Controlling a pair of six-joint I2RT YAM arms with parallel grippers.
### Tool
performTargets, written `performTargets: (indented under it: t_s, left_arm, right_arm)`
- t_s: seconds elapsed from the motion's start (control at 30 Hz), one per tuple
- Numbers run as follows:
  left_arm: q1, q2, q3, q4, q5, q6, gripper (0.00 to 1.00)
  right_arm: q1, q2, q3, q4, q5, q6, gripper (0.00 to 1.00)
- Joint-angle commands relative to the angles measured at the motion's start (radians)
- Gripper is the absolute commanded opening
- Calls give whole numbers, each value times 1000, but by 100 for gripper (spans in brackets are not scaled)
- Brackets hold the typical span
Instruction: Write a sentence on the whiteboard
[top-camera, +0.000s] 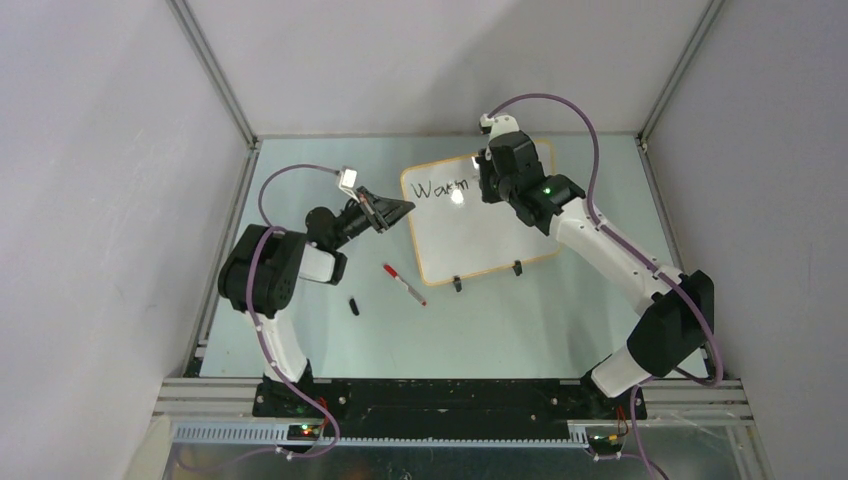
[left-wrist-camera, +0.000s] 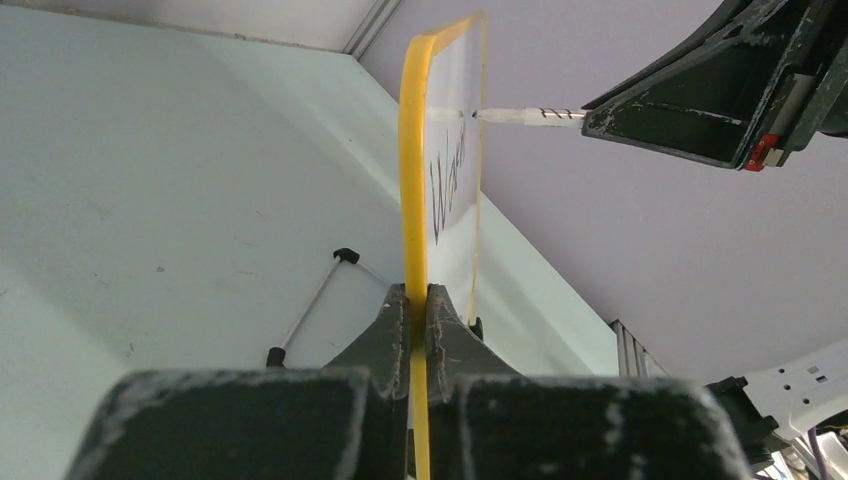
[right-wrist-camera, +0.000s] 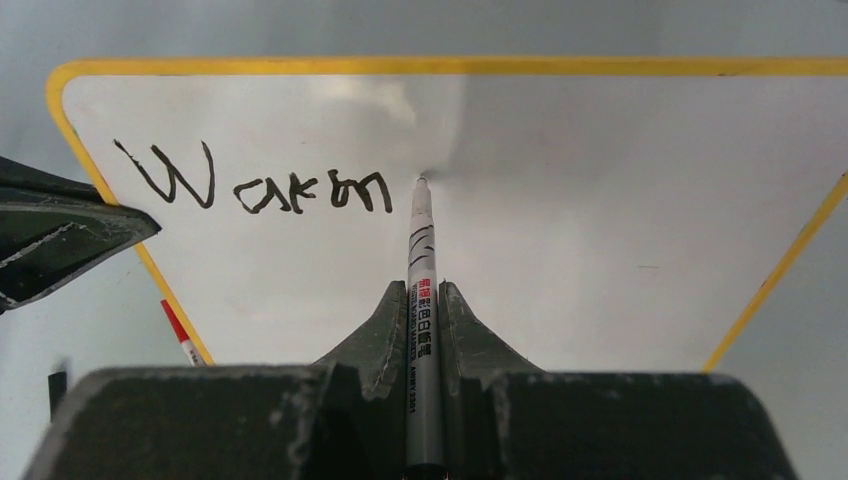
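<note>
The whiteboard (top-camera: 470, 235) with its orange-yellow frame lies at the table's far middle. Black handwriting reading "Warm" (right-wrist-camera: 255, 188) stands in its upper left corner; it also shows in the top view (top-camera: 438, 190). My left gripper (left-wrist-camera: 418, 300) is shut on the whiteboard's left edge (left-wrist-camera: 412, 180). My right gripper (right-wrist-camera: 422, 300) is shut on a grey marker (right-wrist-camera: 422, 290), whose tip touches the board just right of the last letter. In the top view my right gripper (top-camera: 492, 185) sits over the board's upper part.
A red-capped marker (top-camera: 403, 284) lies on the table left of the board's lower corner, with a small black cap (top-camera: 354, 306) further left. Two black clip feet (top-camera: 458, 284) stand on the board's near edge. Metal frame rails bound the table.
</note>
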Motion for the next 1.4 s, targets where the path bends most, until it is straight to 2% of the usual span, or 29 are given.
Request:
performTargets:
  t_s: [0.0, 0.7, 1.37]
  left_arm:
    - [-4, 7, 29, -6, 19, 39, 0]
    - [-4, 7, 33, -25, 13, 42, 0]
    - [-3, 4, 28, -20, 13, 42, 0]
  right_arm:
    - [-2, 8, 9, 50, 39, -16, 0]
    - [0, 9, 7, 53, -28, -26, 0]
    - [7, 70, 52, 13, 43, -31, 0]
